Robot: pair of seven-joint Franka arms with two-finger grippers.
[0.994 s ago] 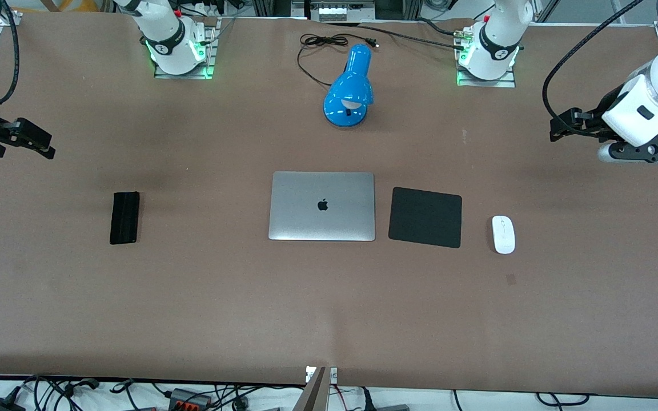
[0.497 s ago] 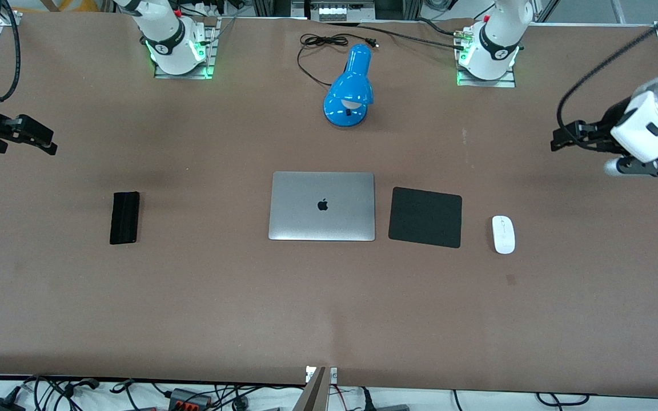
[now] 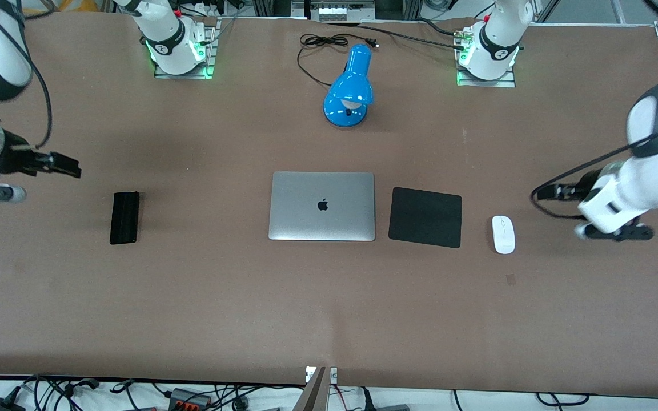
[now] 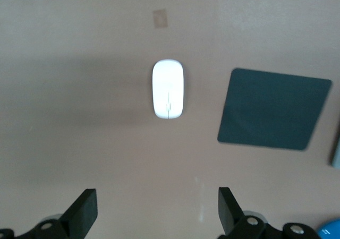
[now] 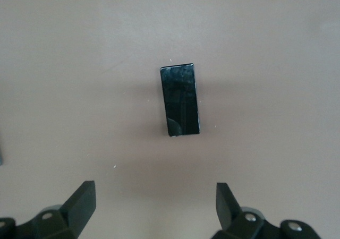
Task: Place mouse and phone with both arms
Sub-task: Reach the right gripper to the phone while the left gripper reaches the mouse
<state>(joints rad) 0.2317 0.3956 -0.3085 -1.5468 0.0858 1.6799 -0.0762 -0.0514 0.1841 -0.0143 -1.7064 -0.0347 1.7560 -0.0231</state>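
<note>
1. Phone (image 3: 124, 218): a slim black rectangle lying flat on the brown table (image 3: 220, 297), toward the right arm's end and well apart from the laptop (image 3: 322, 206). In the right wrist view the phone (image 5: 179, 99) shows a glossy dark face.
2. Right gripper (image 3: 63, 164): it hangs over bare table near the phone, not touching it. The right wrist view shows its two fingers (image 5: 79, 204) spread wide with nothing between them.
3. Laptop: closed, silver, lid logo up, at mid-table.
4. Lamp (image 3: 349, 88): blue, lying farther from the front camera than the laptop, with its black cord (image 3: 320, 48) looped toward the arms' bases.
5. Mouse pad (image 3: 425, 217): square, black, just beside the laptop on the left arm's side, not touching it.
6. Mouse (image 3: 503, 234): small, white and oval, resting on the table near the mouse pad toward the left arm's end, apart from the pad. The left wrist view shows the mouse (image 4: 168, 88) beside the pad (image 4: 273, 109).
7. Left gripper (image 3: 552, 192): it hangs over the table near the mouse, clear of it. In the left wrist view its fingers (image 4: 82, 212) stand wide apart and empty.
</note>
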